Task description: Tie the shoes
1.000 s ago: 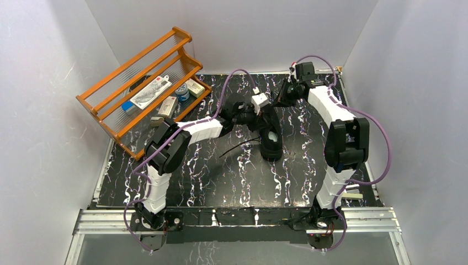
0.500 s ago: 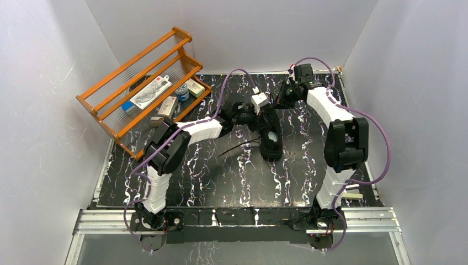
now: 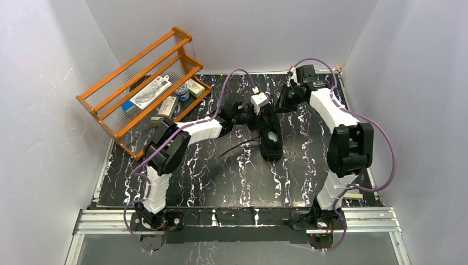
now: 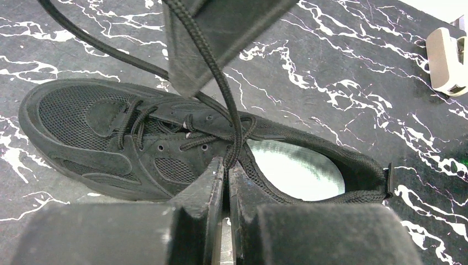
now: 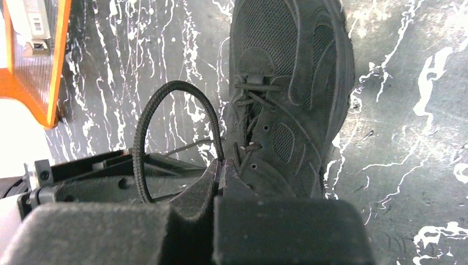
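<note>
The black shoe (image 3: 271, 142) lies mid-table, its heel toward the arms' bases. In the left wrist view the shoe (image 4: 110, 138) shows its pale insole (image 4: 298, 168). My left gripper (image 4: 226, 165) is shut on a black lace (image 4: 221, 83), which rises from the eyelets across one of the right gripper's fingers (image 4: 221, 33). In the right wrist view my right gripper (image 5: 221, 163) is shut on a lace (image 5: 165, 88) that arches into a loop left of the shoe (image 5: 292, 83). From above, both grippers, left (image 3: 264, 114) and right (image 3: 280, 105), meet over the shoe's laced front.
An orange rack (image 3: 144, 91) holding several small packets stands at the back left, its corner (image 5: 33, 66) visible to the right wrist. A loose lace end (image 3: 237, 146) trails left of the shoe on the black marbled table (image 3: 221, 182). A small white piece (image 3: 353, 195) lies near the right base.
The right arm's elbow and wrist have shifted slightly to the right. Both grippers stay shut on the laces, and the shoe has not moved.
</note>
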`<state>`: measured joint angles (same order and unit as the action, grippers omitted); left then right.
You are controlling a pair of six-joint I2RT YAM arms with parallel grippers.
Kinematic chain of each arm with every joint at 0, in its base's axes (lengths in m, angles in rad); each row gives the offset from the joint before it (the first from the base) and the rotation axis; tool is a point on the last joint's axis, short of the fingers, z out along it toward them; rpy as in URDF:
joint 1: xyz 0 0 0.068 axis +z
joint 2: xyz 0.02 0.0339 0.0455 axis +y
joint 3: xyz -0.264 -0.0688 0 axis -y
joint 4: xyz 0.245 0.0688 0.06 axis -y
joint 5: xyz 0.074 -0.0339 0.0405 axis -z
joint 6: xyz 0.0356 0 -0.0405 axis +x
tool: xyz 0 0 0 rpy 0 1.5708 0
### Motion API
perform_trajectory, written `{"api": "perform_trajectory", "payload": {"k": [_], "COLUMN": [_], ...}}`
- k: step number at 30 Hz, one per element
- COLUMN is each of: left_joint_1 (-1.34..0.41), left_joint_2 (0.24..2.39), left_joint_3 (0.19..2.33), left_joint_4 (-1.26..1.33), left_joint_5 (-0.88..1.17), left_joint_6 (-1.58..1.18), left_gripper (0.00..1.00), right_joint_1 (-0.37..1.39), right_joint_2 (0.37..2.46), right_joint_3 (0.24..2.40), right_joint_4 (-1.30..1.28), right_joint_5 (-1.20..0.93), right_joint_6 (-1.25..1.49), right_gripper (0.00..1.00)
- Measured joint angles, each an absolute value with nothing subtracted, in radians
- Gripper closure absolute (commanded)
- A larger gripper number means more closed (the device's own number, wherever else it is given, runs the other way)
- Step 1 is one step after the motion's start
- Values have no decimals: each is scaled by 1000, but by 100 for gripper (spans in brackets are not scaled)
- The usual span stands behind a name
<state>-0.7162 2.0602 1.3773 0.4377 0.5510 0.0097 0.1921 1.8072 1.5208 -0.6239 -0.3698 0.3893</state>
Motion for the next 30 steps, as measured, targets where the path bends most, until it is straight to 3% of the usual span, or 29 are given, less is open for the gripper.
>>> {"api": "perform_trajectory", "payload": {"k": [11,13,15,19,24,30], "left_joint_1": [-716,-716,-716,-716,-716,-716], "left_joint_2": [2099,2116,2121,2121,2121,2121], "left_joint_3": [1495,1495,1495,1495,1495,1495], "left_joint_4": [388,379,366,362,362,361], "left_joint_5": [477,455,437,427,429,430], "left_joint_6": [-17,-31,-38,-38,-43,-45], "left_gripper": [100,100,100,100,100,100], "right_joint_1": [192,192,192,174,99,137], "right_joint_2": [1797,1847,1880,1882,1761,1695], "right_joint_3": [1491,1517,1548,1616,1538,1447], "right_joint_4": [-648,-654,-688,-771,-834,-819], "right_joint_5": [-408,-408,-413,-414,-426,-488], "right_joint_6": [332,313,302,287,257,220], "right_gripper": [97,76,61,47,41,47]}}
